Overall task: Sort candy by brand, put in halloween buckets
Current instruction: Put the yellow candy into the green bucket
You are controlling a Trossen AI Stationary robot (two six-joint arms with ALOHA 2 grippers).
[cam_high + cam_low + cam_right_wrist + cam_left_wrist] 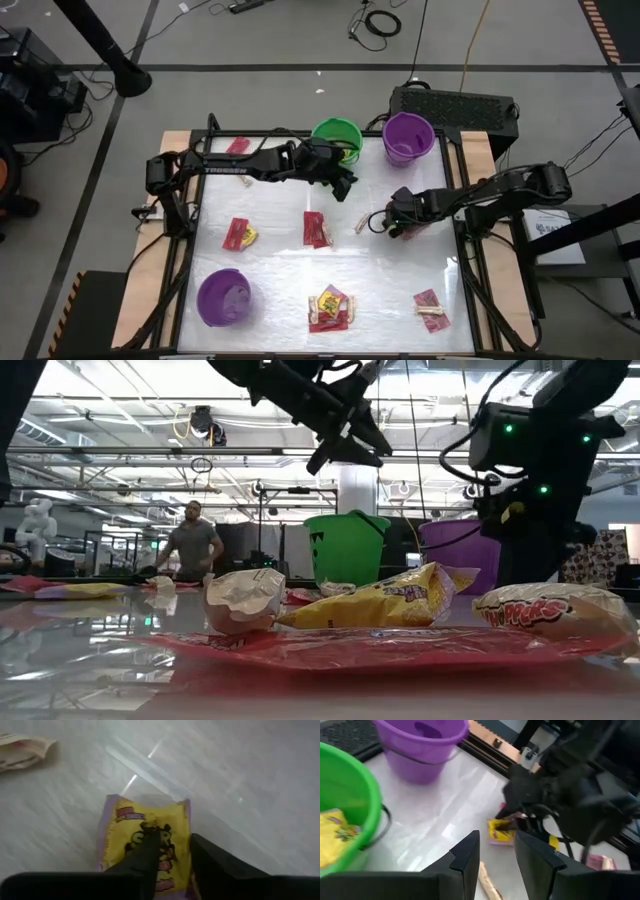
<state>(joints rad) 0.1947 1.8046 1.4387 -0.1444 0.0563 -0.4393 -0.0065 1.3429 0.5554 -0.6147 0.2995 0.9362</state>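
Glossy white tabletop (280,260), workshop behind.

Two black jointed arms (250,165) trail dark cables; green indicator lights glow on one.

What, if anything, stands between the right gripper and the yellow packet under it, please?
Nothing visible does. The right gripper is directly over the yellow packet, its fingers closing on the packet itself. The tan piece lies well aside, and the left gripper hangs near the green bucket.
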